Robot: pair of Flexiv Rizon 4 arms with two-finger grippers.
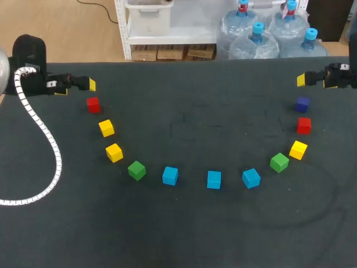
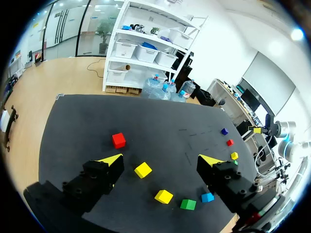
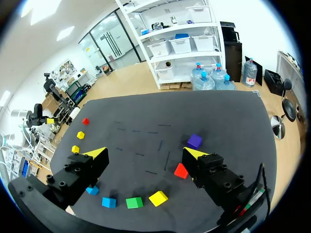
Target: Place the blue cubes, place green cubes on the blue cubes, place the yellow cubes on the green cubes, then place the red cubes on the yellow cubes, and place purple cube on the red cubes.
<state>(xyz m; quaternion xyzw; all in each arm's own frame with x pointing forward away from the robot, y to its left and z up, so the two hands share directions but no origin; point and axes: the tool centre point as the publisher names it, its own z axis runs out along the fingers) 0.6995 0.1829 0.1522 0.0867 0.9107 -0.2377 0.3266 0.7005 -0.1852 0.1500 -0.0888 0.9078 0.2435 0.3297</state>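
Blue cubes: three in a near-middle row, apart.
Green cubes: one at each row end.
Yellow cubes: two left, one right.
Red cubes: one each side, farther.
Purple cube: far right.
Left gripper: far left, spread, empty.
Right gripper: far right, spread, empty.
Hidden: head view shows one tip per gripper.
Table: cubes well inside its edges.

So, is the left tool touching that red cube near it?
Apart. The head view shows a clear gap between the left tool and the red cube.
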